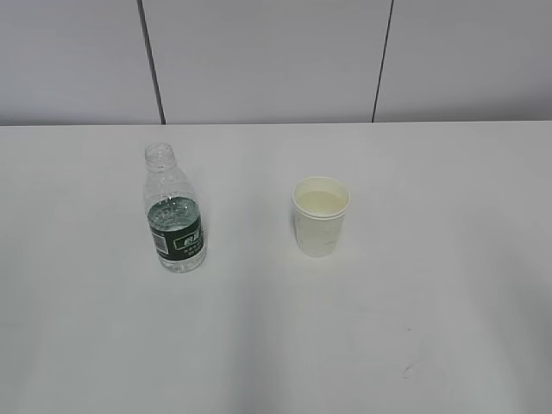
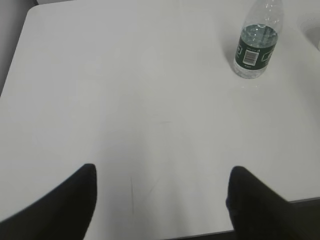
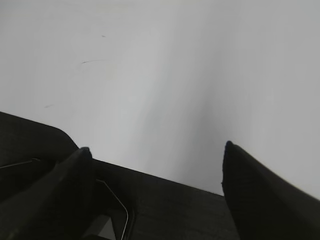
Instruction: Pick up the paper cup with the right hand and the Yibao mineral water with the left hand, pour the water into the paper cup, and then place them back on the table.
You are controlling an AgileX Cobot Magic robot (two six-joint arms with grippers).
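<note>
The Yibao mineral water [image 1: 175, 216] is standing upright on the table [image 1: 414, 328], capless, its dark green label band wrapping the lower half, and I am taking it as my landmark. In the exterior view the paper cup [image 1: 320, 216] is sitting to the right of the bottle, well apart from it, also upright and about level with it on the table. The cup is showing a pale, flat surface inside, below its rolled rim; I cannot tell for certain whether that is liquid. Inside the bottle, a liquid line is showing near the top of the label.

Neither arm is appearing in the exterior view. In the left wrist view the left tool [image 2: 160, 200] is hanging above bare table with its two dark fingers [image 2: 65, 205] spread wide apart, gripping nothing; the bottle is standing far off from it, toward the upper right of that view. In the right wrist view the right tool [image 3: 155, 195] is likewise gaping, its fingers [image 3: 265, 195] wide apart with nothing between them, hovering over the table's edge where a dark surface is showing below. Neither bottle nor cup is showing there. A few faint scuffs are marking the white table.
</note>
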